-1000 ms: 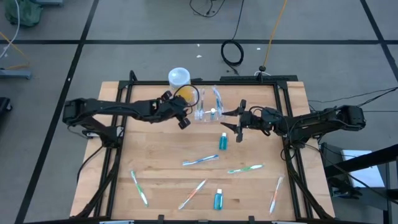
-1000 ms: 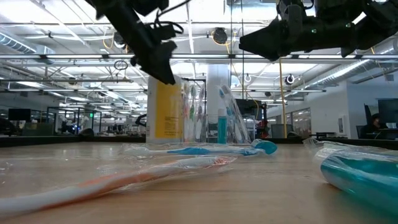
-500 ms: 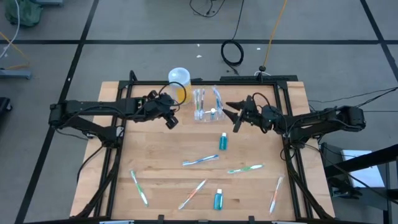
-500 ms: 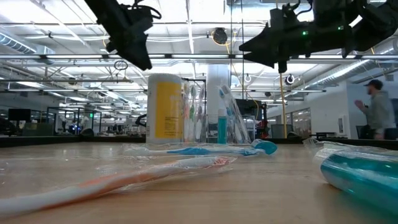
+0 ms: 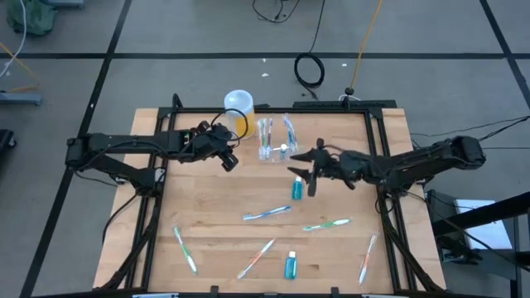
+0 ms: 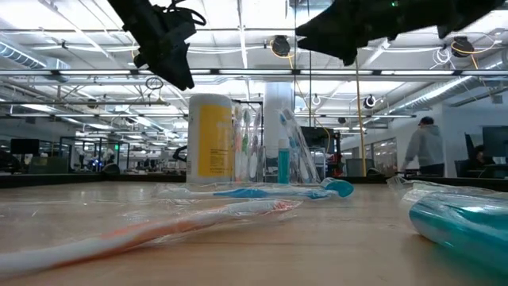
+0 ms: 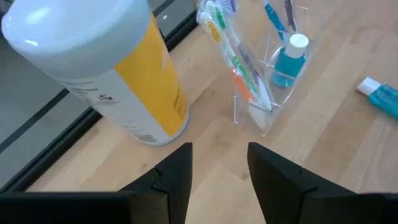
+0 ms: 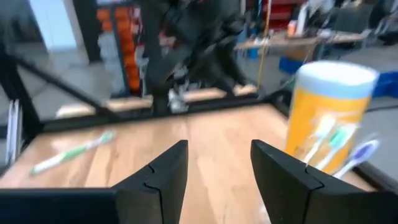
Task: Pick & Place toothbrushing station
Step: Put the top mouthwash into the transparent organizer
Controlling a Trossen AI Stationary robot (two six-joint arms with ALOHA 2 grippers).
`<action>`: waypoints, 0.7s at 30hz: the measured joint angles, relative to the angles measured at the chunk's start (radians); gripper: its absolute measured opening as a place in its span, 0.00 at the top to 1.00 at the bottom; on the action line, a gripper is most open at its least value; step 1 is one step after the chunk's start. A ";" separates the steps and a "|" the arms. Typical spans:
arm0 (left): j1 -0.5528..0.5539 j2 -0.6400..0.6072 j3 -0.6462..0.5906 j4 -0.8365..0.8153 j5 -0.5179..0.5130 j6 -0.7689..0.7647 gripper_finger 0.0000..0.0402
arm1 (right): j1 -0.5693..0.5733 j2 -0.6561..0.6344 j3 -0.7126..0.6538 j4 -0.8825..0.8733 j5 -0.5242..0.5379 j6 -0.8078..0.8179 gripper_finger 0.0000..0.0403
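The toothbrushing station, a low see-through holder with upright toothbrushes and a small teal tube, stands on its base near the table's far edge. It also shows in the low view and the left wrist view. My left gripper hangs open above the table to the station's left, short of the yellow-orange cup; nothing lies between its fingers. My right gripper hangs open above the table, right of and nearer than the station, with nothing between its fingers.
The yellow-orange cup with a white top stands just left of the station. A teal tube lies below my right gripper. Several wrapped toothbrushes and another tube lie across the near half. Black rails flank the board.
My left gripper has drawn back from the station toward the table's left edge and risen a little, then kept still. My right gripper has swung toward the near edge and rolled, so it now hangs over the teal tube. The station has stayed in place.
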 joint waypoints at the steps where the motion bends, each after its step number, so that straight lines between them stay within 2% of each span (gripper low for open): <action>1: 0.000 0.001 0.000 0.000 0.000 -0.005 0.60 | 0.011 0.013 0.019 -0.035 0.011 0.000 0.59; 5: 0.000 0.000 0.000 -0.001 0.000 -0.005 0.60 | 0.036 0.069 0.054 -0.082 0.082 0.015 0.59; 10: 0.000 0.000 0.000 -0.003 0.006 -0.004 0.60 | 0.071 0.121 0.051 -0.299 0.095 0.242 0.59; 13: 0.000 0.000 0.000 -0.002 0.006 -0.001 0.60 | 0.089 0.136 0.050 -0.384 0.096 0.310 0.59; 18: 0.000 0.000 0.000 0.002 0.008 -0.012 0.60 | 0.090 0.145 -0.011 -0.403 0.098 0.354 0.59; 21: 0.000 0.000 0.000 0.002 0.008 -0.012 0.60 | 0.081 0.145 -0.063 -0.375 0.098 0.327 0.59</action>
